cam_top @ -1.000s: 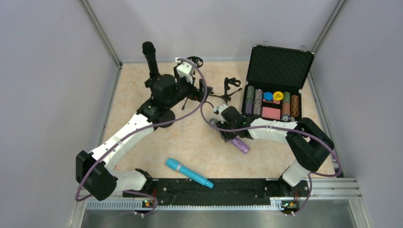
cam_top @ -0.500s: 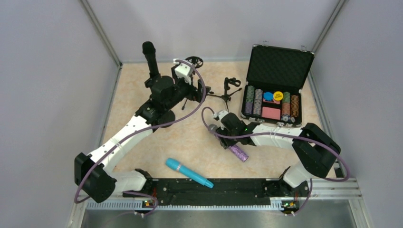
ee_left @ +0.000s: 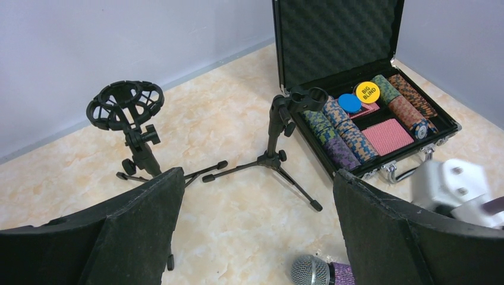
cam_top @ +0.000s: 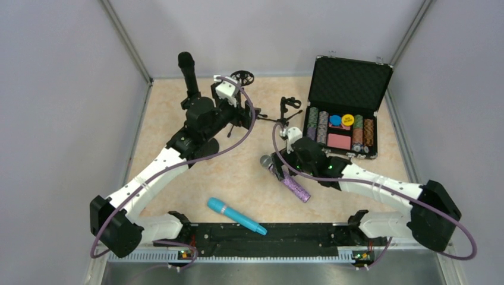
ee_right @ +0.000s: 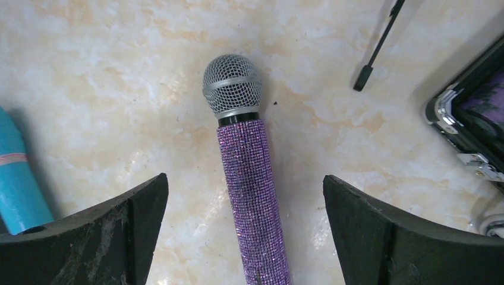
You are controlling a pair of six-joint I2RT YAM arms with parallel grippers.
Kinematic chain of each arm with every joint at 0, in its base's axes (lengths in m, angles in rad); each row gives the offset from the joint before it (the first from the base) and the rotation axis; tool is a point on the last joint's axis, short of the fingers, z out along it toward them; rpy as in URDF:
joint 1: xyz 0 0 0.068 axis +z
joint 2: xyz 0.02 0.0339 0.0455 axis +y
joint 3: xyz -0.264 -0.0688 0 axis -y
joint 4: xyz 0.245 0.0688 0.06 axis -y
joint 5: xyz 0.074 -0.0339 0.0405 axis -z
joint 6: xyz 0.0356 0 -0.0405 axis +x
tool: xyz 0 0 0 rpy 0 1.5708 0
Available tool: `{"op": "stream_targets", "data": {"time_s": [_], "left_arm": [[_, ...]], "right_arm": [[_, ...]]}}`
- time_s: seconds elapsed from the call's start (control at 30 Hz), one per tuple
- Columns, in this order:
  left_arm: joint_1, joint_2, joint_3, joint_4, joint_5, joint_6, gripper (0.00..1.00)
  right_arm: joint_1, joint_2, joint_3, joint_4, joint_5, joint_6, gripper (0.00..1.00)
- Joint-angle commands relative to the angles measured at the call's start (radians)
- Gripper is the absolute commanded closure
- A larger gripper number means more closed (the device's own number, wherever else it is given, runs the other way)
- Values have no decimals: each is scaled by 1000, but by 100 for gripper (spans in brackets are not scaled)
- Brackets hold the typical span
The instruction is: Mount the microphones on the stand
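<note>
The purple glitter microphone [ee_right: 252,178] lies flat on the table with its silver grille [cam_top: 265,161] pointing left. My right gripper [ee_right: 245,178] hovers open over its handle, one finger on each side and neither touching. The cyan microphone [cam_top: 236,216] lies near the front edge. At the back left the black microphone [cam_top: 189,71] stands upright, its lower end hidden behind my left arm. My left gripper [ee_left: 258,225] is open and empty, facing a ring-topped stand [ee_left: 126,107] and a small tripod stand [ee_left: 279,119] with a clip.
An open black case [cam_top: 342,113] of poker chips sits at the back right, close to the tripod stand's legs [ee_right: 374,53]. Grey walls close in the table on three sides. The right wrist's white housing [ee_left: 451,184] shows at the edge of the left wrist view.
My right gripper has opened wide and let go of the purple microphone, which now rests on the table. The right arm's elbow swung out to the right. The left arm barely moved.
</note>
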Motion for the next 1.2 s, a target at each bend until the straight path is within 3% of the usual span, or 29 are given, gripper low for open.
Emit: {"op": "stream_targets", "data": {"time_s": [0.0, 0.2, 0.47, 0.73, 1.0, 1.17], "left_arm": [[-2, -39, -12, 49, 4, 34, 1], [-2, -47, -20, 39, 62, 85, 1], [-2, -34, -17, 3, 164, 150, 1], [-3, 13, -17, -18, 228, 192, 1], [-3, 97, 16, -18, 211, 168, 1], [-2, 185, 91, -15, 42, 43, 1]], "right_arm": [[-35, -126, -39, 92, 1, 42, 1], [-212, -273, -119, 204, -275, 153, 1], [-348, -406, -154, 206, -332, 221, 1], [-549, -390, -237, 324, -665, 394, 1], [-560, -411, -290, 327, -681, 388, 1], [-561, -433, -295, 298, -670, 356, 1]]}}
